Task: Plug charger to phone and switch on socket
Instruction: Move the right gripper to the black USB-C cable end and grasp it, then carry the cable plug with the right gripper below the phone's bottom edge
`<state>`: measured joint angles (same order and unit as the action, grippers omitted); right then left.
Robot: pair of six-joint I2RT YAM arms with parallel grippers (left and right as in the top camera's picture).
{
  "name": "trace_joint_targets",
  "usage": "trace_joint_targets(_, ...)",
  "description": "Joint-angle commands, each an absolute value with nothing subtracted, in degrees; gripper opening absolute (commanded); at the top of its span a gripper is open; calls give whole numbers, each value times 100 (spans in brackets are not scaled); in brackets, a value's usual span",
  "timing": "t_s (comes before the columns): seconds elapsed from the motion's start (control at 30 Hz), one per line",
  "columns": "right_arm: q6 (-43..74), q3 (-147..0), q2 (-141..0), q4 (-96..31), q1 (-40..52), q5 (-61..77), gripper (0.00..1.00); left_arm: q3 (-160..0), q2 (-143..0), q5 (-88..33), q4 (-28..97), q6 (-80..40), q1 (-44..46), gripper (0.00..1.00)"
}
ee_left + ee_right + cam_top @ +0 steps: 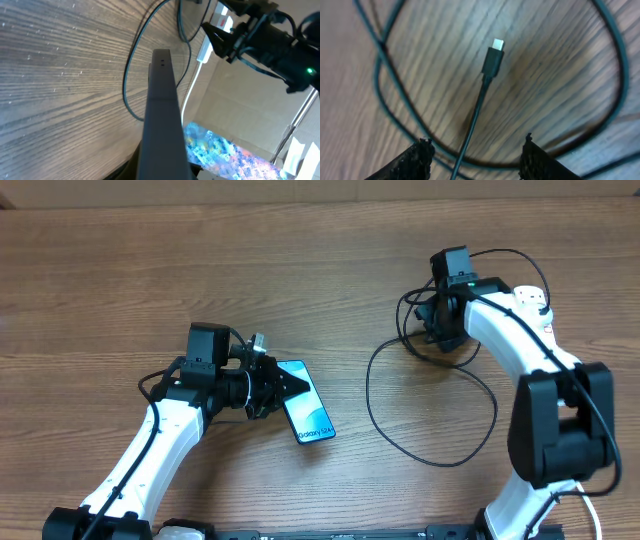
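Observation:
The phone (307,408), light-blue screen up, is near the table's middle with one end in my left gripper (268,387), which is shut on it. In the left wrist view the phone (161,115) shows edge-on, rising from between the jaws. The black charger cable (368,395) lies in loops right of the middle. My right gripper (433,330) is open just above it. In the right wrist view its fingers (477,157) straddle the cable, and the connector tip (493,56) lies on the wood ahead. The white socket strip (532,298) is mostly hidden under the right arm.
In the left wrist view the strip's white cord (196,75) runs toward the table edge, and the right arm (270,40) hangs over the far cable loops. A cardboard wall stands beyond the table. Bare wood lies left of and behind the phone.

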<state>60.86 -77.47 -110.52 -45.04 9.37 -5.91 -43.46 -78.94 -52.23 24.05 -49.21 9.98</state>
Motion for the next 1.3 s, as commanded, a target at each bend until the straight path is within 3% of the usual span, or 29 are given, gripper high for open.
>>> trace_joint_targets(0.0, 6191, -7878, -11244, -4418, 934, -499, 58, -4383, -7865, -5358, 2397, -4797, 965, 4)
trace_joint_targets(0.43, 6344, -7878, -11734, -3916, 934, -480, 51, -4383, -7865, -5360, 2401, -4797, 965, 4)
trace_joint_targets(0.5, 6344, -7878, -11789, -3885, 937, -475, 44, -4383, -7865, -5360, 2401, -4799, 965, 4)
trace_joint_targets(0.67, 6335, -7863, -12027, -4042, 937, -480, 12, -4383, -7865, -5537, 2403, -4805, 965, 9)
trace_joint_targets(0.73, 6318, -7826, -12042, -4060, 937, -480, 4, -4383, -7865, -5627, 2405, -4845, 965, 4)
trace_joint_targets(1.0, 5245, -7961, -11885, -4132, 928, -478, 4, -4383, -7865, -6005, 2416, -4845, 965, 4)
trace_joint_targets(1.27, 4163, -8012, -10431, -4331, 930, -235, 4, -4386, -7865, -7004, 1590, -4840, 963, 4)
